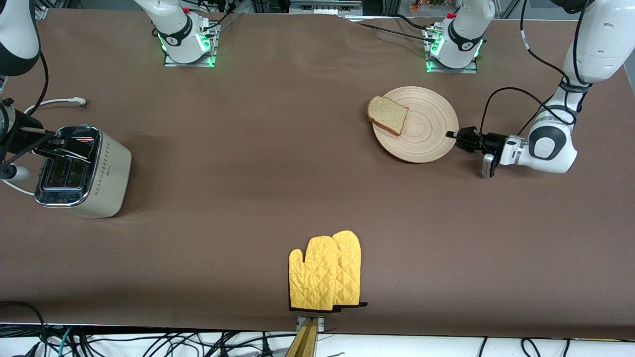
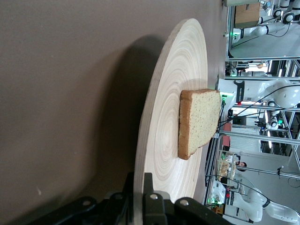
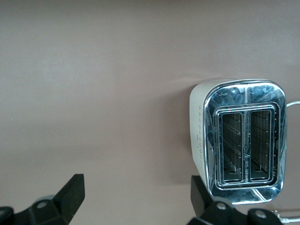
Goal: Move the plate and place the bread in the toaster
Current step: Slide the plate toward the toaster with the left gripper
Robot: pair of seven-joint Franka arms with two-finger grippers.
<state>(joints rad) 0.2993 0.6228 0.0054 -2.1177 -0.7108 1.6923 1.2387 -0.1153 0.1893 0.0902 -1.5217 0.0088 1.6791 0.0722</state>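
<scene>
The left pincer (image 1: 452, 135) lies low and level at the plate's (image 1: 421, 130) rim, at about four o'clock on the disc as the front camera shows it, and the left wrist view shows its fingers (image 2: 149, 199) closed together on that edge, one above the wood and one below. The plate rests on the worktop (image 1: 248, 148) at the left arm's end, close to that arm's base. The bread (image 1: 387, 115) lies on the plate out toward ten o'clock, its crust overhanging the rim, about as far from the grip as it can be.

From where I stand, the step in hand looks like moving the plate, and the bread is the worry. With the weight sitting at the end away from the grip, any tilt will let the slice creep off the edge. I would keep the disc flat, skim it low over the worktop and go slowly, without jerks.

The toaster (image 1: 82, 171) stands at the right arm's end, well apart from the plate, both slots open upward. The right pincer (image 3: 136, 197) hangs over the worktop just beside the toaster, fingers spread wide, waiting. A pair of yellow oven mitts (image 1: 326, 271) lies at six o'clock, nearest the front camera and clear of any path between plate and toaster.
</scene>
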